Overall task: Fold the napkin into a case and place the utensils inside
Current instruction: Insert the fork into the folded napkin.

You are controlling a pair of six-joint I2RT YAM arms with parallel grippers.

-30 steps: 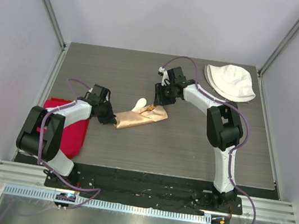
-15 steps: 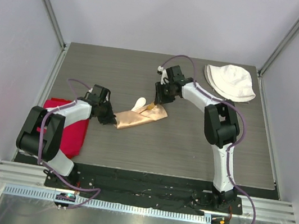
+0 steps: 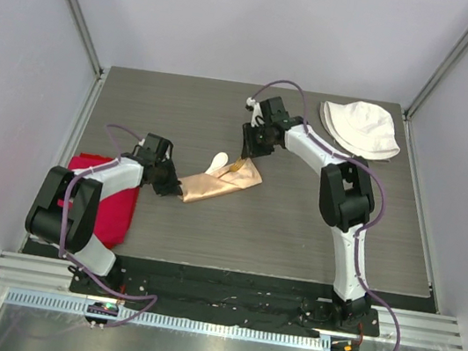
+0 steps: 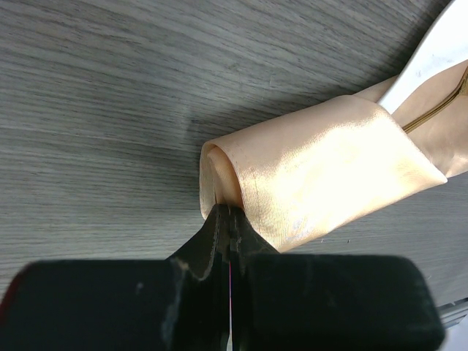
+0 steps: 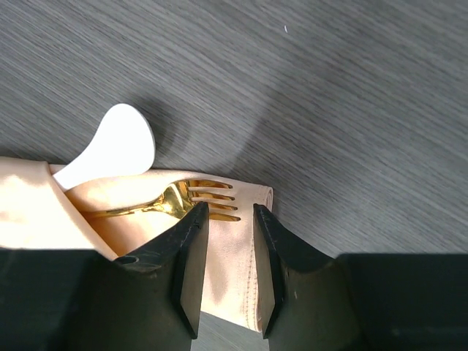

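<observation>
A grey wood-grain surface [image 3: 279, 227] seen from above, with two robot arms reaching in from its near edge. A peach-orange satin napkin case [image 3: 219, 184], folded into a narrow layered rectangle, lies slantwise near the middle of the surface. A white spoon [image 5: 110, 146] and a thin gold fork [image 5: 175, 201] are tucked into its far end, the spoon's rounded end and the fork's tines poking out side by side.

The left hand [image 4: 227, 219] is fully closed, pinching the rolled fold at the case's near left end. The right hand [image 5: 228, 212] hovers over the far end of the case with its two fingers partly apart. They grip nothing; only cloth shows between them, and the fork's tines lie just past their tips.

A red cloth [image 3: 113, 205] lies at the left edge of the surface beside the left arm. A white cloth [image 3: 361, 129] sits in the far right corner, well apart from the case.
</observation>
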